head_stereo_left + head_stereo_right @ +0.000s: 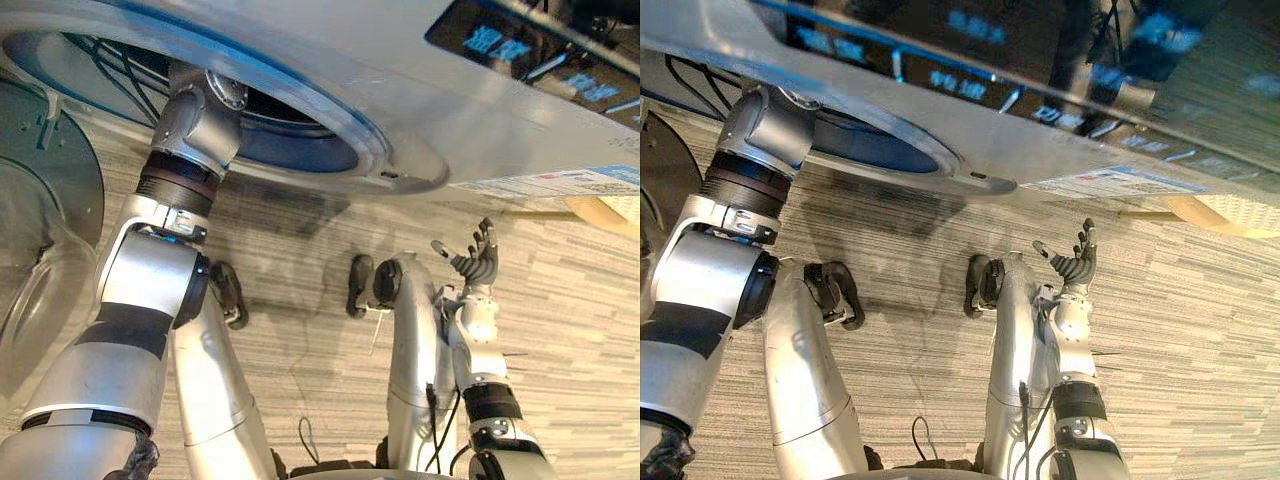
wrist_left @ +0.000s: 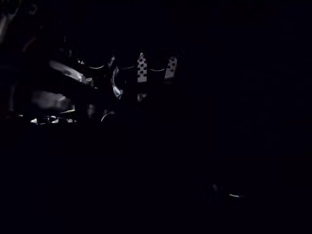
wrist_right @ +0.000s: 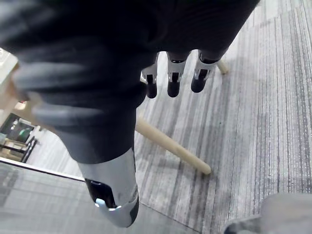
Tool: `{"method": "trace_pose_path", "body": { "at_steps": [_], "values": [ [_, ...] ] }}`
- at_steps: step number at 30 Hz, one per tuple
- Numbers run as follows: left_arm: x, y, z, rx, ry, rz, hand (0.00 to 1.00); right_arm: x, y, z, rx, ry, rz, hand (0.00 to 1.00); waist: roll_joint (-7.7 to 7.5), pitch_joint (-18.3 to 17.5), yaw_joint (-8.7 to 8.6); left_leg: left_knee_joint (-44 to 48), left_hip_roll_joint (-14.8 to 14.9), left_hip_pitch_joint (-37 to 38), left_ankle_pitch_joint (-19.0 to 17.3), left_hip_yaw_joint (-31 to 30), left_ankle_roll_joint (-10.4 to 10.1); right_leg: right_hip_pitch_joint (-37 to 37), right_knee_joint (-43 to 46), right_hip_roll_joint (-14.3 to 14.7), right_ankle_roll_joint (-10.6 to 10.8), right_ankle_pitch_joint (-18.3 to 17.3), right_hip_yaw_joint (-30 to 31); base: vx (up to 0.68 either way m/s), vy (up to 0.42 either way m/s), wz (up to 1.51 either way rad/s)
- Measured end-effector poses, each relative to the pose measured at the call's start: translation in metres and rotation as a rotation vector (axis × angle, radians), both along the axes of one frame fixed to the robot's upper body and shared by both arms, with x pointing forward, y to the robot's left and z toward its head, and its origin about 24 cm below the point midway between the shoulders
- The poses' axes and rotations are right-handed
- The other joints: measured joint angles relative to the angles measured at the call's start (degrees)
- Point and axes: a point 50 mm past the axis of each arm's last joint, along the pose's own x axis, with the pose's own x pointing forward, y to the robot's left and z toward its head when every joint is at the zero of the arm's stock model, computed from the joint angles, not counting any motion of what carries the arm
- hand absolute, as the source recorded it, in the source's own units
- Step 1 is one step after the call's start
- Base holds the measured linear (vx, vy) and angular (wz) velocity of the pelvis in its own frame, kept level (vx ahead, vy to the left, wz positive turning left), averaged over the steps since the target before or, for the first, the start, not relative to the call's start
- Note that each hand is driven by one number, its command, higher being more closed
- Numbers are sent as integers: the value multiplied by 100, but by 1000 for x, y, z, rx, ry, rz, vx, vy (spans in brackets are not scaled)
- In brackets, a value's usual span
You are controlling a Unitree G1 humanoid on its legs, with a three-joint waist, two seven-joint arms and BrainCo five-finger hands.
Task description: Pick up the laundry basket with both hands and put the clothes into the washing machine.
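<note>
My left arm [image 1: 150, 290] reaches into the drum [image 1: 300, 140] of the washing machine [image 1: 480, 110]; its grip I cannot tell. My right hand [image 1: 478, 264] hangs slack-fingered, well apart, over the carpet [image 1: 580, 320].

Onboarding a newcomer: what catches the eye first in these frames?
The washing machine spans the top of the head views, its round drum opening facing the robot. The left arm reaches into that opening. The right hand hangs open above the striped grey carpet, lower right.
</note>
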Motion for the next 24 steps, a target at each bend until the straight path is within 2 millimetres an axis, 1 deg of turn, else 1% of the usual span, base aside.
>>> {"method": "trace_pose_path", "body": {
  "at_steps": [3,5,7,8,9,10,11,12,13,14,15,16,17,18,19,20,21,22,23,24],
  "values": [
    [-9,1,-2,-52,-82,-17,0,-1,-2,-1,2,3,-11,0,1,0,35,-24,-81,-2,46,-63,-75,2,56,-31,-46,-24,-40,-2,-40,12],
    [-15,1,-7,-71,-118,-35,0,-3,-4,-3,5,10,-23,0,2,-1,101,-71,-94,4,83,-101,-134,11,62,-56,-89,-46,-85,12,-44,12],
    [-17,3,-21,-120,-112,-81,0,-4,-9,-7,13,43,-41,0,4,-1,140,-220,-193,71,200,-132,-186,85,45,-141,-165,-88,-165,34,-61,29],
    [-16,10,-42,-196,-66,-112,0,-4,-7,-13,17,80,-36,0,7,-2,186,-334,-207,191,243,-178,-235,231,-1,-211,-242,-130,-227,43,-57,27],
    [-15,13,-52,-236,-39,-129,0,-4,-7,-15,19,99,-35,0,9,-2,206,-394,-220,260,268,-192,-258,311,-29,-224,-266,-147,-265,54,-64,23],
    [-13,18,-71,-290,8,-143,0,-5,-7,-20,17,131,-36,0,10,-3,263,-499,-236,392,294,-207,-301,439,-85,-224,-293,-168,-304,56,-74,20],
    [-12,23,-99,-379,83,-178,0,-5,-7,-25,-3,176,-30,0,11,-3,333,-668,-265,593,334,-224,-367,641,-195,-231,-332,-188,-369,52,-86,18],
    [-12,25,-115,-421,123,-194,0,-6,-7,-29,-8,201,-28,0,12,-4,354,-767,-270,706,365,-230,-391,756,-258,-232,-356,-201,-404,48,-102,21],
    [-15,30,-146,-494,194,-199,0,-10,-6,-37,-12,248,-26,0,67,-38,419,-971,-268,900,409,-258,-430,985,-416,-243,-387,-218,-500,47,-105,24],
    [-19,29,-180,-564,282,-206,0,-18,-8,-47,-17,295,-30,0,149,-146,482,-1211,-274,1038,476,-288,-432,1174,-611,-259,-398,-221,-618,49,-107,27],
    [-23,28,-197,-593,323,-203,0,-21,-7,-51,-17,317,-28,0,186,-167,499,-1350,-282,1156,517,-281,-421,1311,-723,-280,-403,-219,-669,79,-127,32],
    [-32,30,-232,-653,419,-191,0,-26,-5,-61,-6,363,-16,0,233,-190,563,-1659,-285,1465,594,-262,-454,1619,-964,-304,-415,-213,-749,76,-108,28],
    [-46,29,-268,-711,513,-169,0,-33,-2,-73,5,420,-5,0,282,-215,617,-1992,-293,1842,680,-240,-491,1998,-1249,-302,-449,-191,-846,87,-107,27],
    [-54,28,-285,-744,563,-162,0,-37,-1,-79,11,448,-4,0,327,-239,637,-2186,-303,2035,732,-236,-497,2219,-1424,-304,-451,-187,-916,101,-104,32],
    [-72,28,-318,-797,658,-137,0,-45,2,-89,22,495,-1,0,383,-271,638,-2594,-344,2478,841,-219,-523,2682,-1753,-318,-448,-178,-1022,84,-83,35],
    [-81,28,-334,-821,704,-125,0,-49,3,-94,28,516,0,0,386,-276,639,-2822,-382,2750,900,-193,-536,2938,-1924,-331,-446,-165,-1051,142,-132,44],
    [-101,32,-363,-874,789,-80,0,-57,4,-102,36,556,5,0,417,-351,640,-3288,-393,3244,1029,-128,-541,3422,-2320,-340,-454,-103,-1151,111,-87,32],
    [-116,33,-384,-910,857,-44,0,-63,4,-109,35,590,10,0,431,-463,641,-3651,-404,3609,1119,-72,-562,3771,-2629,-332,-437,-39,-1209,188,-113,33],
    [-135,34,-407,-943,943,-4,0,-71,3,-116,29,629,9,0,478,-547,642,-4139,-422,4143,1250,-8,-550,4303,-3054,-334,-455,76,-1310,182,-51,29],
    [-149,36,-421,-962,995,26,0,-78,3,-123,26,663,9,0,501,-651,630,-4485,-447,4517,1354,34,-551,4673,-3355,-336,-437,134,-1373,226,-27,30]
  ]
}}
